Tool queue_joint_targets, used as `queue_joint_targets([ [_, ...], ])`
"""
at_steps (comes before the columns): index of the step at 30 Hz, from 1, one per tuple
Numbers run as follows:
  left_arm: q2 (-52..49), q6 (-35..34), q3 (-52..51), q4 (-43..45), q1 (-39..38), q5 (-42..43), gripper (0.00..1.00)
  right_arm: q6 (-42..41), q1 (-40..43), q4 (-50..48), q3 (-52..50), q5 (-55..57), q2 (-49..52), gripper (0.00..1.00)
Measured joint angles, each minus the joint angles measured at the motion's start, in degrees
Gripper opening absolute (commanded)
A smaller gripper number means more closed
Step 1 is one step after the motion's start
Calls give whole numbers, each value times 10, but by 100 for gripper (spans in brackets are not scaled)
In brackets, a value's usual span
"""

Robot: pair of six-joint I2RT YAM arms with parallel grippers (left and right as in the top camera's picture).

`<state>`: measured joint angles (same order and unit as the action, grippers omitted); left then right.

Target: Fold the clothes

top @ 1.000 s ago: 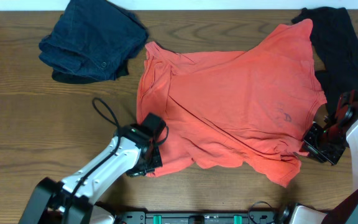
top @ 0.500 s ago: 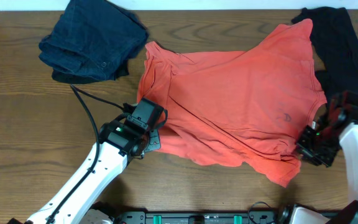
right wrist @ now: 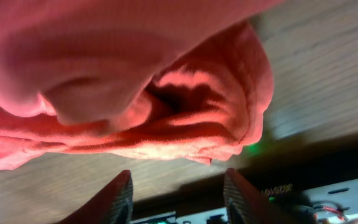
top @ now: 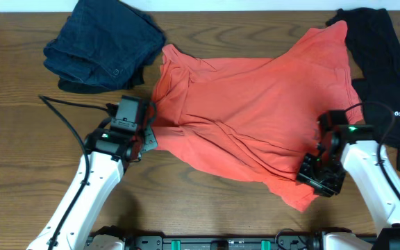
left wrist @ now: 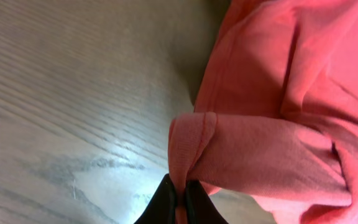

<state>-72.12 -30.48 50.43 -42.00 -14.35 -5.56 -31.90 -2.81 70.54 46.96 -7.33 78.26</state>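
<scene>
Coral-red T-shirt (top: 255,104) lies mid-bench, spread but rumpled, its lower hem running slantwise. Left claw (left wrist: 180,196) is pinched tight on a rolled bit of the left hem, tips only. Right claw (right wrist: 178,179) sits at the lower right hem with fingers partly open, bunched cloth just ahead, nothing clamped.

Judgement: the step in hand is taking both hem corners for the first fold. The right should close on a single edge, not the wad. Then both lift level and carry together. The left grip looks shallow and may slip under tension.

Bench (top: 19,153) is dark wood grain with some glare. Dark blue jeans (top: 103,45) are heaped far left, black tee (top: 387,76) far right, just beside the shirt. Little of the room shows.
</scene>
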Motion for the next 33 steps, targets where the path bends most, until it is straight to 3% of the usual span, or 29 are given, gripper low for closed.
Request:
queue_joint_targets([
  [15,0,21,0,10,19,0,6,-150,-178,-2,-81,14,0,45],
  [23,0,21,0,9,19,0,6,-201,-191,-77,-139,16,0,41],
  [33,0,21,0,7,19,0,6,-217,-191,-132,-142,17,0,43],
])
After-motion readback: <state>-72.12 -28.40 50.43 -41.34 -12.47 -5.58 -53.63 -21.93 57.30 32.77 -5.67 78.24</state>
